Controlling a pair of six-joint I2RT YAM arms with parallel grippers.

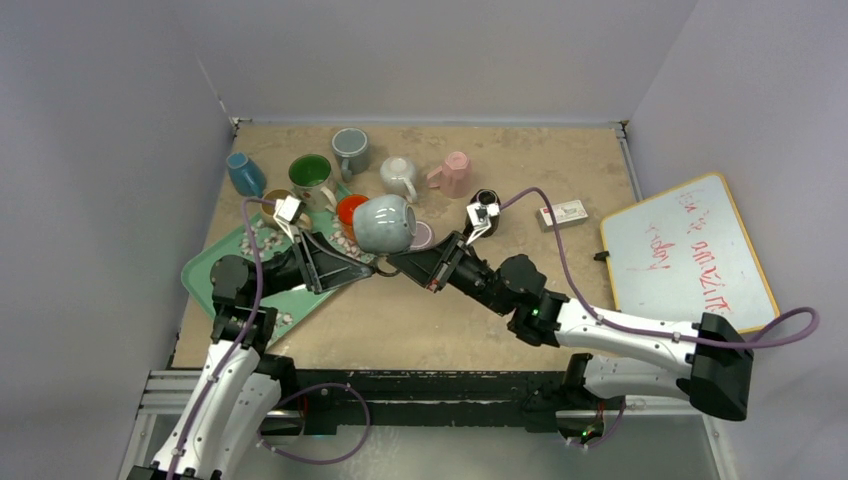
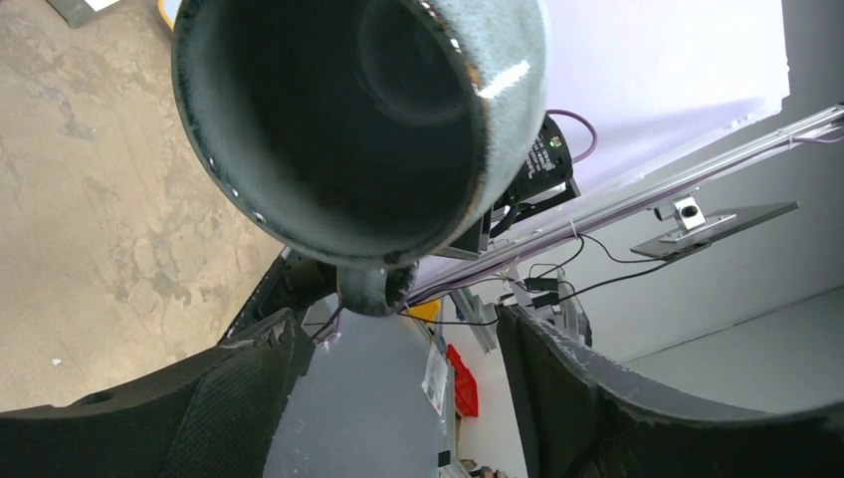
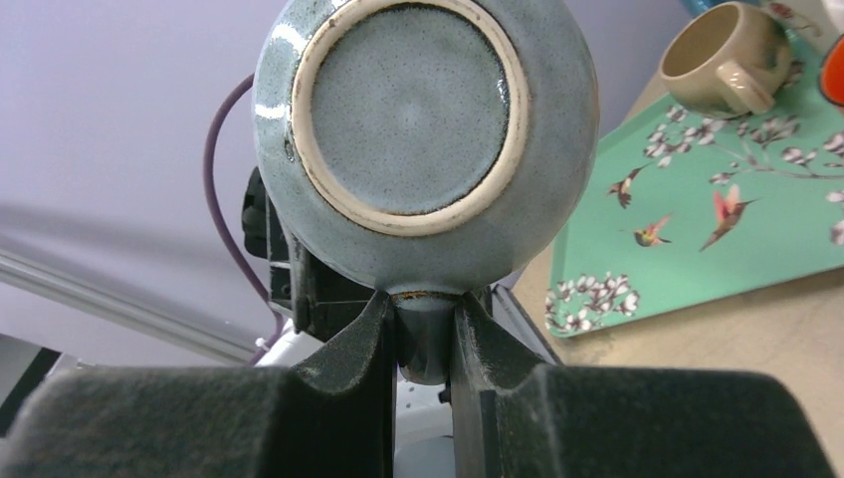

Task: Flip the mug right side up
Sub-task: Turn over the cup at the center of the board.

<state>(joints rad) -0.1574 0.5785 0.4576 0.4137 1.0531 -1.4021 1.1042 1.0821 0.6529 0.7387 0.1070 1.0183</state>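
At the middle of the table [image 1: 560, 170], lifted clear of its surface, the right gripper [image 3: 423, 324] is clamped on the handle of the grey-blue mug [image 3: 423, 129]. One finger [image 3: 348, 349] presses each side of the handle. In the right wrist view the handle hangs at 6 o'clock, and the unglazed foot ring of the mug faces the camera. The mug lies on its side in the air, neither upright nor inverted.

The left gripper [image 2: 398, 329] faces the mug's dark mouth from the other side. Its jaws stand wide apart, holding nothing. The handle's lower end sits at 12 o'clock above the gap between them, touching neither finger.

In the top view, a teal tray [image 1: 215, 265] printed with birds and blossoms lies at 8 o'clock from the mug, under the left arm. A beige mug [image 3: 717, 55] rests on it. Further mugs arc behind:
- a blue mug [image 1: 245, 173] at 10 o'clock
- a green mug [image 1: 310, 172] at 11 o'clock
- a grey mug [image 1: 350, 150] nearly at 12 o'clock
- a white mug [image 1: 400, 175] just past 12 o'clock
- a pink mug [image 1: 455, 172] at 1 o'clock

A whiteboard [image 1: 690, 250] with red writing lies at 3 o'clock, off the table's right edge.
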